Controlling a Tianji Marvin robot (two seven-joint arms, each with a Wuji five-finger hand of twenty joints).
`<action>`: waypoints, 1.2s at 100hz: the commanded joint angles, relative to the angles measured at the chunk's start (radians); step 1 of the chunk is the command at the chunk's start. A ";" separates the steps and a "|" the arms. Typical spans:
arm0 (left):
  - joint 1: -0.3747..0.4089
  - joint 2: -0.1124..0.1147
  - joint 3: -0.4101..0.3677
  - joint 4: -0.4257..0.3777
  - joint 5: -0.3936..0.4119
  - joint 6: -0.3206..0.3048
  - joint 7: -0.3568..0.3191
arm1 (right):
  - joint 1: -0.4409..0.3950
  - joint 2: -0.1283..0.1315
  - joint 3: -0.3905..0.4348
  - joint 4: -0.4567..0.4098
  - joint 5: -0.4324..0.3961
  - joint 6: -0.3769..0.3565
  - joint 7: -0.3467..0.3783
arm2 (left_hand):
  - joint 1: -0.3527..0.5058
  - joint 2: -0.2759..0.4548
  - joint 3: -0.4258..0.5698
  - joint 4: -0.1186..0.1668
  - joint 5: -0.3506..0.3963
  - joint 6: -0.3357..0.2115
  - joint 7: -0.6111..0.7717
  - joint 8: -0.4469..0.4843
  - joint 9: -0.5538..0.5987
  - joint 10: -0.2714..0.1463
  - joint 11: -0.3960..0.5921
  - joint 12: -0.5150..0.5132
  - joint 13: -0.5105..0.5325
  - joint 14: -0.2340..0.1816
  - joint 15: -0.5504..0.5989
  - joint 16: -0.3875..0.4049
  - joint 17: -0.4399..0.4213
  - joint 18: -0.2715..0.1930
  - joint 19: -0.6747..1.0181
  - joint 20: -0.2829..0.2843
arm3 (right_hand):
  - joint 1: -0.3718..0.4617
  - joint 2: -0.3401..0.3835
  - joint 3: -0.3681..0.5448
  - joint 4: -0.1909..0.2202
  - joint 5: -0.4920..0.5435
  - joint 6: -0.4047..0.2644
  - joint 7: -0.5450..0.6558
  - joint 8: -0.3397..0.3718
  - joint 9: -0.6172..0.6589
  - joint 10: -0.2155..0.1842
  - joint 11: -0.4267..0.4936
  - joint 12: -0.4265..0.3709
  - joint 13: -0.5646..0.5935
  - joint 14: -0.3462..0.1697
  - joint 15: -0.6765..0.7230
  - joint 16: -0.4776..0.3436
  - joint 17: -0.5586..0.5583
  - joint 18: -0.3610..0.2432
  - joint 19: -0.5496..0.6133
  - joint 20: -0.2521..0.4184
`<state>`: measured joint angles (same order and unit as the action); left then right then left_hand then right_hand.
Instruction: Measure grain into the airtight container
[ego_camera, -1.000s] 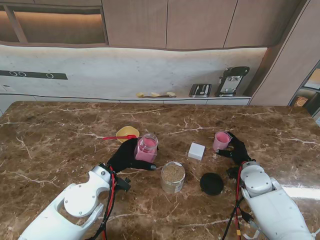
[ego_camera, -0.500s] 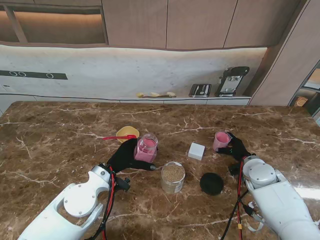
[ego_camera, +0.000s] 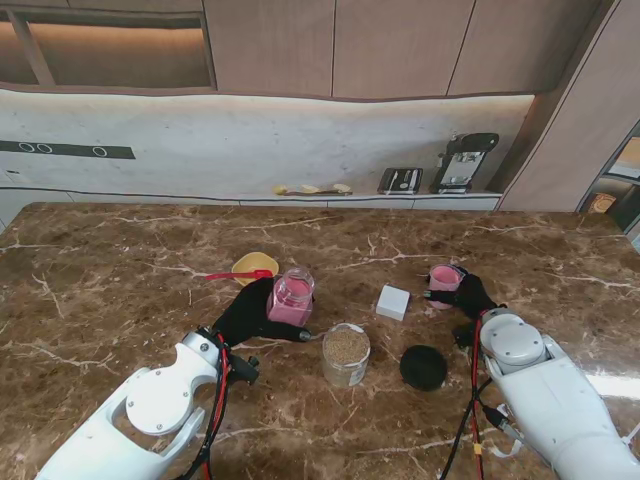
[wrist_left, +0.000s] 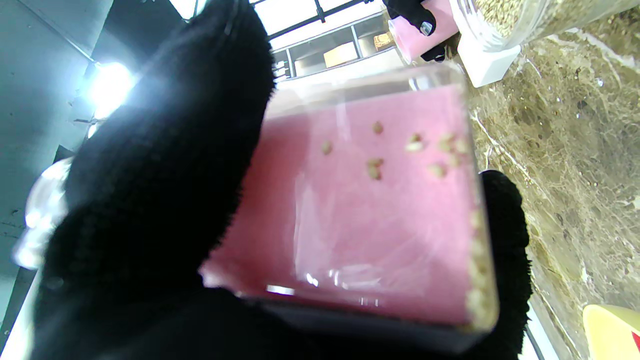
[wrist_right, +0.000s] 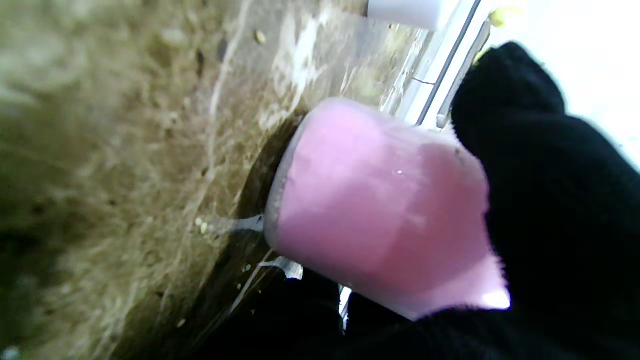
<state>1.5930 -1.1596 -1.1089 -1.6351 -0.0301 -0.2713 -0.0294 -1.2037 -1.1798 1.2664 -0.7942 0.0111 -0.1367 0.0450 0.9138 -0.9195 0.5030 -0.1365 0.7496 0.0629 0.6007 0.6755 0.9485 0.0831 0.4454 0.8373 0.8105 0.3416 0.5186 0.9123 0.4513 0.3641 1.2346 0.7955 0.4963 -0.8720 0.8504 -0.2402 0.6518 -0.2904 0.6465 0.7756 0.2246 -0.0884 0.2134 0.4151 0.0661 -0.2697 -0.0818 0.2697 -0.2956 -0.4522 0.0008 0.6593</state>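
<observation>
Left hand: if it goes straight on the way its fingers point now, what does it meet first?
The left hand is shut on the pink container and points mostly right and slightly away from the robot. The white block seems first in that line, judging by the wrist view, though depth is unclear.

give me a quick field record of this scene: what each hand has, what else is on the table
left hand: left hand shut on the clear jar with a pink inside and a few grains stuck to its wall
right hand: right hand closing around the pink cup, tilted
grain jar: grain jar open, between the arms, nearer to me than the clear jar
black lid: black lid flat on the table, right of the grain jar
white block: white block between the clear jar and pink cup
yellow bowl: yellow bowl with red spoon across it, beyond the left hand
</observation>
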 joint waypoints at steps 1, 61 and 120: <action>0.006 0.001 0.001 -0.003 0.004 0.006 0.001 | -0.069 -0.045 -0.020 0.033 -0.002 0.023 0.031 | 0.271 0.589 0.241 -0.012 0.224 -0.196 0.397 0.021 0.055 -0.090 0.111 0.032 0.092 -0.074 0.179 0.043 -0.005 0.011 0.018 0.023 | 0.064 0.150 0.029 -0.045 0.121 -0.139 0.159 0.000 0.034 0.001 0.024 -0.013 0.035 0.147 0.140 0.071 0.214 0.378 0.342 0.058; 0.005 0.004 0.000 -0.007 0.018 -0.008 -0.001 | -0.288 0.024 0.194 -0.480 -0.198 -0.059 -0.064 | 0.272 0.591 0.240 -0.011 0.224 -0.194 0.397 0.021 0.055 -0.090 0.111 0.033 0.092 -0.070 0.183 0.046 -0.004 0.010 0.020 0.026 | 0.002 0.213 0.159 -0.041 0.156 -0.082 0.220 -0.026 0.248 0.035 0.095 -0.017 0.136 0.177 0.300 0.084 0.283 0.417 0.403 0.064; -0.018 0.001 0.046 0.006 0.021 -0.030 0.003 | -0.406 0.038 0.194 -0.892 -0.311 0.030 -0.079 | 0.271 0.592 0.239 -0.011 0.224 -0.196 0.397 0.022 0.055 -0.092 0.111 0.032 0.093 -0.071 0.183 0.045 -0.002 0.008 0.021 0.026 | -0.036 0.285 0.173 -0.054 0.181 0.043 0.284 -0.080 0.916 0.069 0.344 0.212 0.992 0.343 0.799 0.300 0.887 0.624 1.307 -0.043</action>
<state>1.5767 -1.1548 -1.0708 -1.6345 -0.0136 -0.2988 -0.0266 -1.6052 -1.1355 1.4740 -1.6559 -0.2914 -0.1125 -0.0484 0.9139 -0.9195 0.5031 -0.1365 0.7496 0.0629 0.6007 0.6752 0.9485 0.0831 0.4454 0.8373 0.8105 0.3416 0.5186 0.9123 0.4502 0.3645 1.2346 0.7980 0.3853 -0.8211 0.8645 -0.2403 0.7105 -0.1262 0.8219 0.7016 1.0530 0.0246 0.4627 0.5730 1.0083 0.0712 0.6528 0.5309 0.5596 0.1638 1.2099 0.6474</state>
